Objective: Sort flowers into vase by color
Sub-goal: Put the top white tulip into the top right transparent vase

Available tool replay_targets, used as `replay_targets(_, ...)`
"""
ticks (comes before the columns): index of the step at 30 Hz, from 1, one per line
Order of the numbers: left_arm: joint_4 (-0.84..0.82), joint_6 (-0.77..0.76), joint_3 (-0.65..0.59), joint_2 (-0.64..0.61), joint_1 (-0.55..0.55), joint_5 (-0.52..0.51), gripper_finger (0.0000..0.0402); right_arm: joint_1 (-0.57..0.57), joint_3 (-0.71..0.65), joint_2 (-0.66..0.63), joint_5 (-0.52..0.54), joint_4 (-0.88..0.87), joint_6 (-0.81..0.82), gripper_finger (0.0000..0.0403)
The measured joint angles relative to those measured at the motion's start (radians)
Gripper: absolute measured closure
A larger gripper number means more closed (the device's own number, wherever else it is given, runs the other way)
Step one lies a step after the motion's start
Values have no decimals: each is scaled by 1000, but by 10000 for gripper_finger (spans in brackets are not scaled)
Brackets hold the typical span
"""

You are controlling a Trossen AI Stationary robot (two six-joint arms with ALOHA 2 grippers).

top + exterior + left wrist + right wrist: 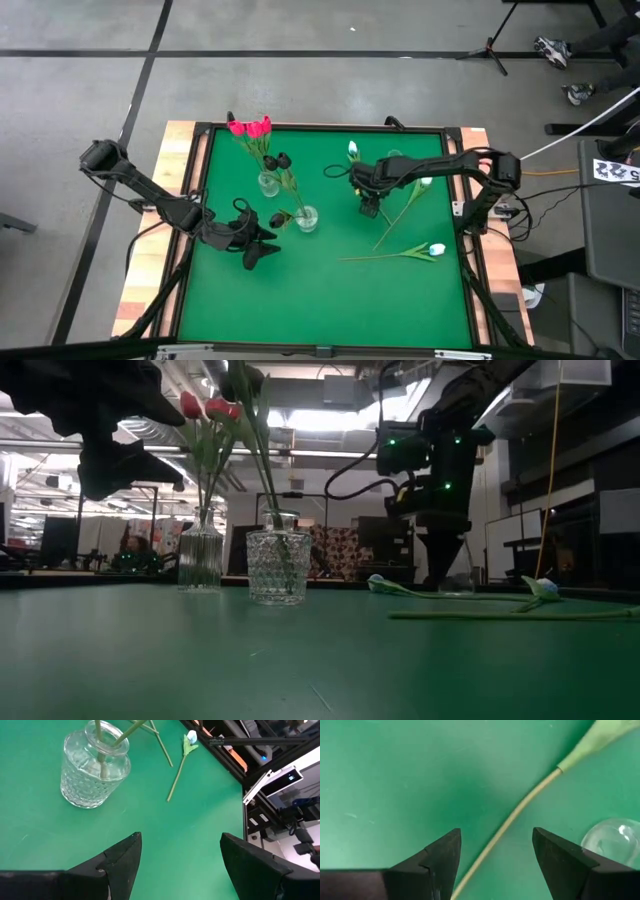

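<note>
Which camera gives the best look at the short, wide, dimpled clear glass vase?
The left wrist view: the short dimpled glass vase stands at the upper left with stems in its neck. The low view shows it side-on; the high view shows it small; the right wrist view does not show it clearly.

Mat's near edge clear — vases point(288, 200) midfield

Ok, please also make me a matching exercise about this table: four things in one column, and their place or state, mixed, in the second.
1 pink tulips
2 white tulip
3 right gripper
4 left gripper

A flat on the green mat
B open over a bare stem
C in the tall glass vase
D open near the round glass vase

Pairs: 1-C, 2-A, 3-B, 4-D
</note>
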Motion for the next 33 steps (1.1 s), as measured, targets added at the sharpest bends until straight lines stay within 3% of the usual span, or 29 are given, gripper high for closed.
replay_targets(6, -5, 1, 0, 0, 1, 0, 137, 9, 0, 35, -8, 33, 7, 166)
replay_targets(11, -5, -7, 0, 0, 1, 0, 137, 6, -18, 49, 7, 43, 17, 208)
replay_targets(14, -5, -16, 0, 0, 1, 0, 137, 6, -23, 49, -16, 53, 21, 252)
replay_targets(20, -6, -22, 0, 0, 1, 0, 137, 25, -24, 50, -47, 63, 28, 387)
replay_targets(33, 6, -56, 0, 0, 1, -1, 137, 131, 49, 31, -39, 56, 61, 400)
